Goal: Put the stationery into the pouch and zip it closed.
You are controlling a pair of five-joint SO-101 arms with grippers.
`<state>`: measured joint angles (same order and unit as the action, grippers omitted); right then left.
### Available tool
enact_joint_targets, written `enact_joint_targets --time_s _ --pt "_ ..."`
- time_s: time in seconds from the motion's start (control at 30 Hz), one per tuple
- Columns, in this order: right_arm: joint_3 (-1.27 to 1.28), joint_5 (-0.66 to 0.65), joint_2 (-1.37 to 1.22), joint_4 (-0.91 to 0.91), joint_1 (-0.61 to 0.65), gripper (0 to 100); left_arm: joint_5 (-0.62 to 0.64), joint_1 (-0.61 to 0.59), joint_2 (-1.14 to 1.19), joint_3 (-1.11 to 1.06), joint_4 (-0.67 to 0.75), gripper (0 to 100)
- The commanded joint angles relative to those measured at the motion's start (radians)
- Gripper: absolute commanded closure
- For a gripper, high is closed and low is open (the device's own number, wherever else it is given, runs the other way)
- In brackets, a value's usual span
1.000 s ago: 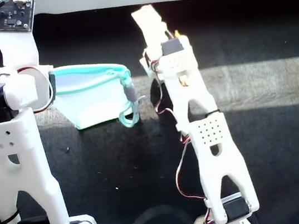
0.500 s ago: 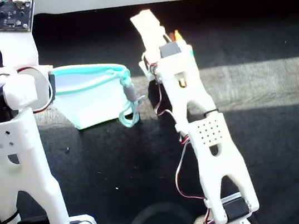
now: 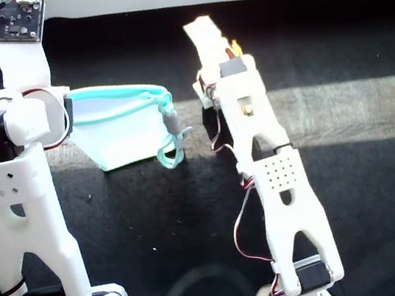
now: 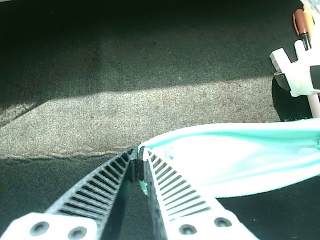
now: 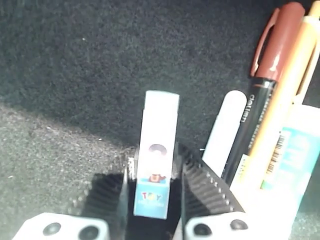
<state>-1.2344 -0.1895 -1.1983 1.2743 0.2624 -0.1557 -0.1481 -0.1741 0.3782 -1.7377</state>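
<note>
Gripped flat white rectangular eraser [image 5: 156, 165] lengthwise between right fingers [image 5: 202, 192], near zip-pull end of white, mint-zipped fabric pouch [image 3: 125, 133]; pinched pouch's opposite end tight with closed left fingers [image 4: 167, 182].

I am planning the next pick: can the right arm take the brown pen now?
Probably not yet. Its jaws are shut on a small white eraser, so they are occupied. The brown pen lies uncovered beside them, so it looks reachable once the eraser is released.
</note>
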Motion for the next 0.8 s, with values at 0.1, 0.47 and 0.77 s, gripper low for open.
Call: enact_joint_targets --time_s 0.1,0.47,0.77 --pt "-0.010 0.000 0.159 0.091 -0.027 99.4 0.000 -0.010 0.016 -0.025 -0.015 99" --pt "-0.010 -0.002 0.351 0.332 -0.035 99.4 0.000 -0.010 0.016 -0.025 -0.014 99" --pt "-0.001 0.003 0.506 0.492 -0.047 99.4 0.002 -0.005 0.016 -0.025 -0.014 99"
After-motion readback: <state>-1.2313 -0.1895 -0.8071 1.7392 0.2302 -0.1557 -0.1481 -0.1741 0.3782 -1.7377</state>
